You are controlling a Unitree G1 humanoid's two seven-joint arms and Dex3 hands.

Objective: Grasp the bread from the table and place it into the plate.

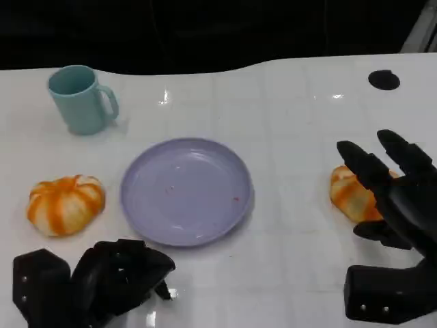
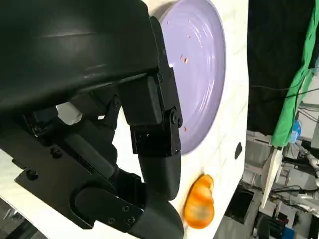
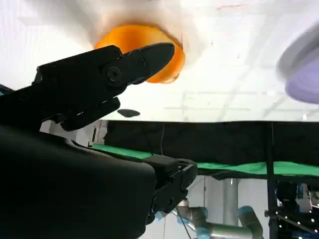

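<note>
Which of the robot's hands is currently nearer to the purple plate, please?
Left. The left hand is curled above the table just below the plate's near rim. The right hand is farther off to the plate's right, fingers spread at a bread roll.

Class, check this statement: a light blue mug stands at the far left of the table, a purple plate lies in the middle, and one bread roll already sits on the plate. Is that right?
Not quite. The plate holds no bread. In the head view one bread roll lies on the table left of the plate and another bread roll lies to its right, by the right hand. The mug and the plate's position are as stated.
</note>
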